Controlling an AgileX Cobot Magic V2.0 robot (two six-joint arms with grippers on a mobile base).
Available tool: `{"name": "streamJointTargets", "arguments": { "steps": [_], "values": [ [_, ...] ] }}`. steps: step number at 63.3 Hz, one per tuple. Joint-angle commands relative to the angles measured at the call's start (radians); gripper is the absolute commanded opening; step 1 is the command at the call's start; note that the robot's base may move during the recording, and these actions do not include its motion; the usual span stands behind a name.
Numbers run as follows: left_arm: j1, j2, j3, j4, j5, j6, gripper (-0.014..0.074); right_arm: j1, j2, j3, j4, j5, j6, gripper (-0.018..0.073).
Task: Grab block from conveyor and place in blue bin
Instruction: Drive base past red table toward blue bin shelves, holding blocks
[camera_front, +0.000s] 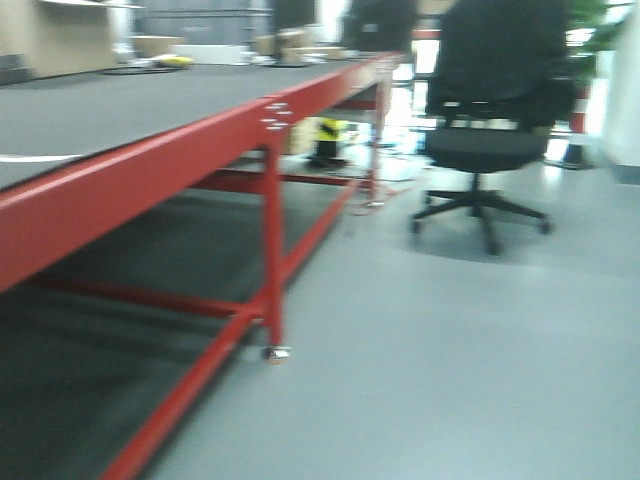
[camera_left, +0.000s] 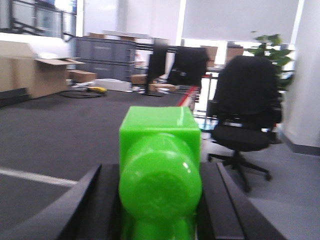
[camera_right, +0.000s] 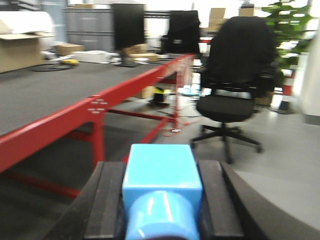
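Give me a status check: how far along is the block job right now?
Picking looks done: the left gripper has its jaws shut on a green block, the right gripper on a light blue block. No block shows on the near stretch of the conveyor. Left: placing both; no blue bin appears in any view, so I cannot say how close the drop is.

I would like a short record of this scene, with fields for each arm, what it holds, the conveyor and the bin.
left gripper: shut on a green block
right gripper: shut on a light blue block
conveyor: dark grey belt on a red frame, at the left of the front view
blue bin: not seen in any view
surroundings: black office chair on a grey floor
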Motion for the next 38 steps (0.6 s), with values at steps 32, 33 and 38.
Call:
{"name": "streamJointTargets", "arguments": {
  "steps": [32,33,38],
  "values": [
    [-0.006,-0.003,0.001,-0.002,-0.019,-0.005,-0.0111,0.001,-0.004,0.000,-0.002,-0.016,-0.006,-0.0162],
    [-0.006,-0.003,0.001,-0.002,-0.019,-0.005,-0.0111,0.001,-0.004,0.000,-0.002,-0.016,-0.006,-0.0162],
    [-0.006,-0.003,0.001,-0.002,-0.019,-0.005,-0.0111,0.001,-0.004,0.000,-0.002,-0.016,-0.006,-0.0162]
  ]
}}
